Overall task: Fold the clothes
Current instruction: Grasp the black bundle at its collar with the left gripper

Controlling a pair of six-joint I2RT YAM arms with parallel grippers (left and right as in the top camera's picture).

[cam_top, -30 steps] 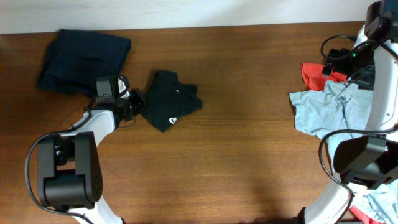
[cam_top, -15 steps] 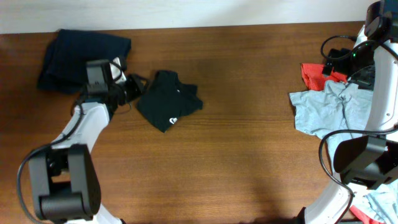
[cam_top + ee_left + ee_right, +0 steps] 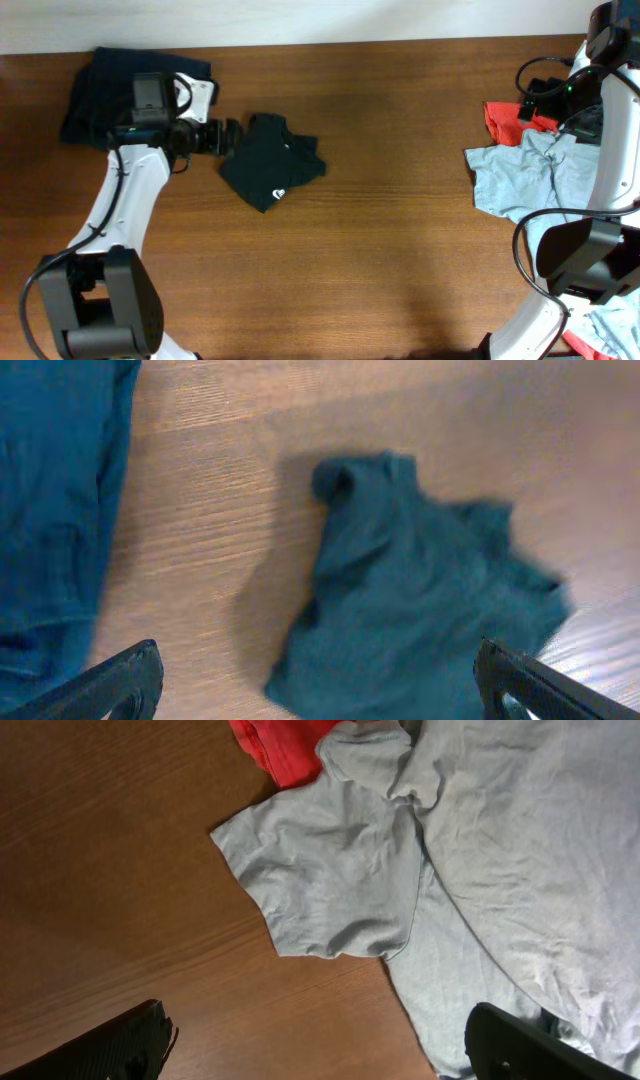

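The black shirt lies in a small bundle on the table, left of centre, its white label facing up. My left gripper hovers at its far-left edge, open and holding nothing. In the left wrist view the same black shirt lies under and ahead of the wide-open left gripper. A dark navy shirt sits at the far left. My right gripper is open over the light blue-grey shirt, with the red-orange shirt beyond.
The light blue-grey shirt and red-orange shirt are spread by the right edge, under the right arm. More cloth lies at the bottom right corner. The wooden table ends at a white wall at the far side.
My left gripper opened and let go of the black shirt's left edge, then drew up and back toward the navy shirt. The right arm has not moved.
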